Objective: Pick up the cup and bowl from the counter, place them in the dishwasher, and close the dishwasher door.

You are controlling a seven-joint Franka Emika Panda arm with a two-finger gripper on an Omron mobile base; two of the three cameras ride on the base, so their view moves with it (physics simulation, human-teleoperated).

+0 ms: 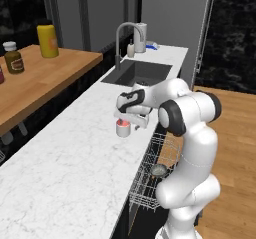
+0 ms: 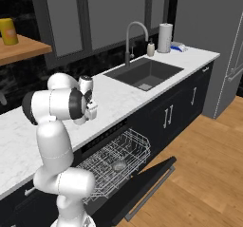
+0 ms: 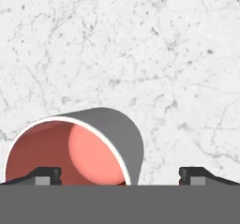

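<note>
Hand over the cup at the worktop's front edge, dishwasher open below.

The hand (image 1: 123, 119) points down at the worktop (image 1: 65, 168), and the cup (image 1: 122, 128) sits directly beneath it. In the hand view the fingertips (image 3: 47, 175) stand wide apart, the cup (image 3: 77, 148) lies toward one of them with its red-pink inside showing, and whether they touch or grip it cannot be told. Below and beside the hand, past the worktop edge, the dishwasher (image 2: 114, 159) has its white rack pulled out with the bowl (image 1: 159, 170) lying in it, and the dishwasher door (image 2: 147, 185) hangs open and low. Beyond the hand along the worktop are the sink (image 1: 137, 73) and faucet (image 1: 122, 35). Off to its side a wooden shelf (image 1: 35, 80) carries a yellow canister (image 1: 47, 40) and a jar (image 1: 13, 57).
</note>
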